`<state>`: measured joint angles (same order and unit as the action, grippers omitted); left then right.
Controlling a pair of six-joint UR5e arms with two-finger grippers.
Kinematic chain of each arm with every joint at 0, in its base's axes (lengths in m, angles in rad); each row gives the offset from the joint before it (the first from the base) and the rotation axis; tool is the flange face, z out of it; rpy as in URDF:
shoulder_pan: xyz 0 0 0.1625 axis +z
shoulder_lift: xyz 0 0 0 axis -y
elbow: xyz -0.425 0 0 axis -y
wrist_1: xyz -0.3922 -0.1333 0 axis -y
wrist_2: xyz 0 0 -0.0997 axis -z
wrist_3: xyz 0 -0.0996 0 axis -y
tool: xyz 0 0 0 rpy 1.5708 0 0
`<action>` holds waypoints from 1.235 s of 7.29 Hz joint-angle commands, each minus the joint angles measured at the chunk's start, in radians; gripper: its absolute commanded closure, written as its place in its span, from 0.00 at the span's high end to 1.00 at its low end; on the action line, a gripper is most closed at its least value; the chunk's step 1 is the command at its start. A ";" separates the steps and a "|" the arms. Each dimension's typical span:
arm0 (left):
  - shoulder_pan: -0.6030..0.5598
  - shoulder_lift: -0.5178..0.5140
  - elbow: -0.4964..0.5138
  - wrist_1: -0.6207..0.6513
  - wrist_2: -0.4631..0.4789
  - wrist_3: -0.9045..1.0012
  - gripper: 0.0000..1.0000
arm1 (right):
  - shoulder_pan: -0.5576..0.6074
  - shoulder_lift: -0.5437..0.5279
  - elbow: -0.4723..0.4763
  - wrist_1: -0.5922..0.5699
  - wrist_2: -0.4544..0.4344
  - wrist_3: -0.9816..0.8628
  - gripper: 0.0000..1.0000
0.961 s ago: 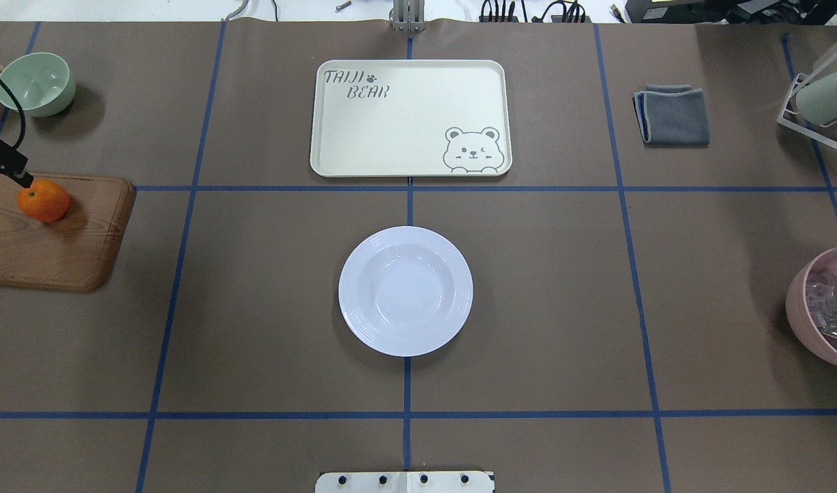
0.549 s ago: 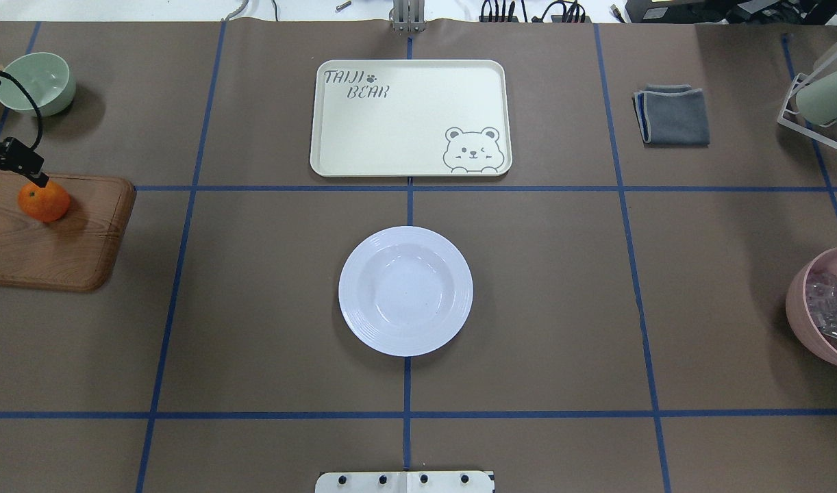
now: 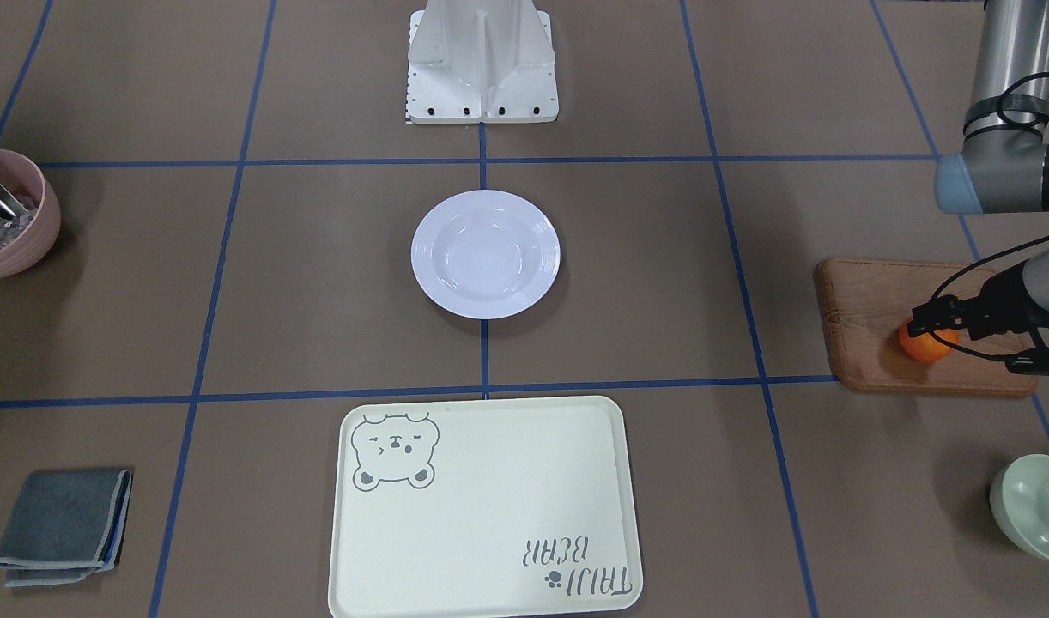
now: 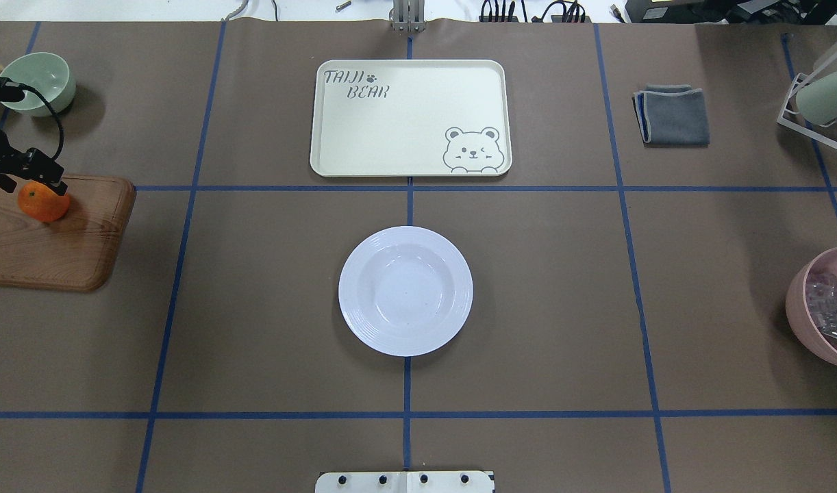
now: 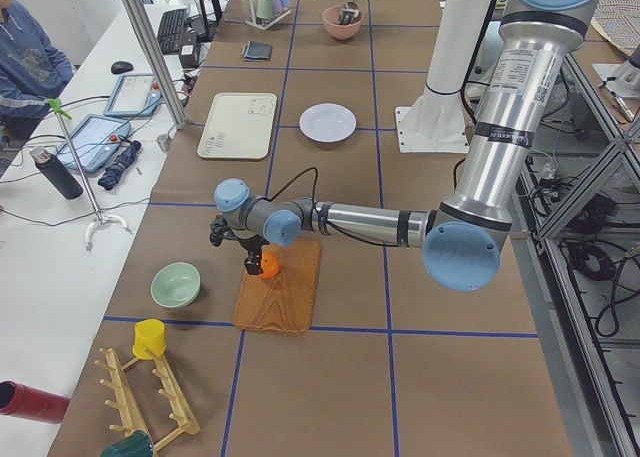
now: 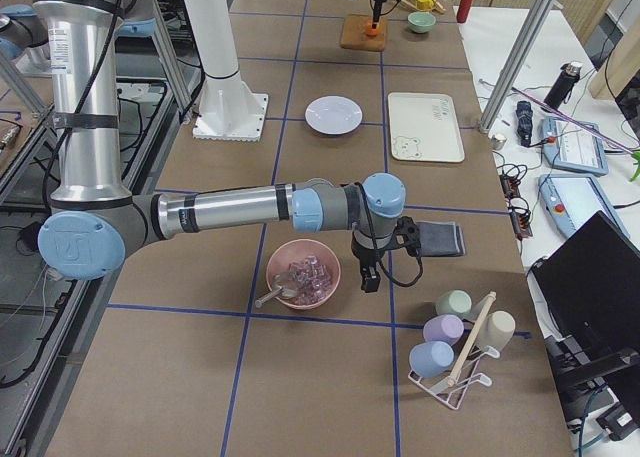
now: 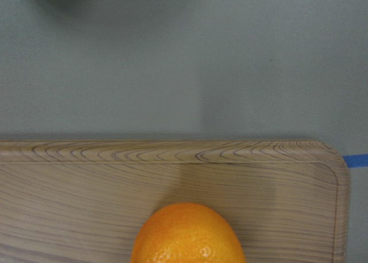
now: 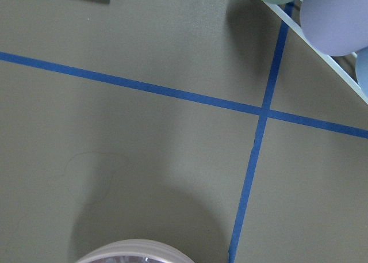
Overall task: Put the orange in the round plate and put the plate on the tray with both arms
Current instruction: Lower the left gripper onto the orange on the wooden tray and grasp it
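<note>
The orange [image 4: 43,203] lies on the far end of a brown wooden board [image 4: 55,250] at the table's left edge. My left gripper [image 4: 29,185] hangs open just above the orange [image 3: 924,345], one finger [image 4: 54,186] over its top, not touching it. The left wrist view shows only the orange [image 7: 187,237] on the board. The white round plate [image 4: 405,291] sits empty at the table's middle. Beyond it lies the empty cream tray [image 4: 411,130]. My right gripper [image 6: 365,272] shows clearly only in the exterior right view, beside the pink bowl; I cannot tell whether it is open.
A pale green bowl [image 4: 38,82] stands behind the board. A folded grey cloth [image 4: 673,115] lies at the far right. A pink bowl [image 4: 826,308] with utensils and a cup rack [image 4: 822,96] stand at the right edge.
The left gripper has come down closer to the orange. The orange, plate and tray have not moved.
</note>
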<state>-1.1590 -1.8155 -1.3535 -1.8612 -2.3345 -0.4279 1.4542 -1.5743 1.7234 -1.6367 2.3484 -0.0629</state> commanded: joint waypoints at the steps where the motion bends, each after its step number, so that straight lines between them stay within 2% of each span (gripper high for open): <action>1: 0.016 0.001 0.020 -0.001 0.038 0.000 0.98 | 0.000 -0.001 -0.002 0.000 0.000 0.000 1.00; 6: 0.050 -0.001 0.034 -0.018 0.038 -0.008 0.97 | 0.000 0.000 -0.002 0.000 0.000 0.000 1.00; 7: 0.050 -0.001 0.036 -0.018 0.038 -0.008 0.89 | -0.001 -0.001 -0.004 0.000 -0.001 0.000 1.00; 8: 0.050 0.004 0.036 -0.018 0.038 -0.008 0.58 | -0.002 -0.001 -0.002 0.000 0.000 0.000 1.00; 9: 0.050 0.001 0.033 -0.016 0.043 -0.009 0.16 | 0.000 -0.001 -0.002 0.000 0.000 0.000 1.00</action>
<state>-1.1097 -1.8141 -1.3190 -1.8786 -2.2953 -0.4359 1.4532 -1.5751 1.7206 -1.6368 2.3481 -0.0629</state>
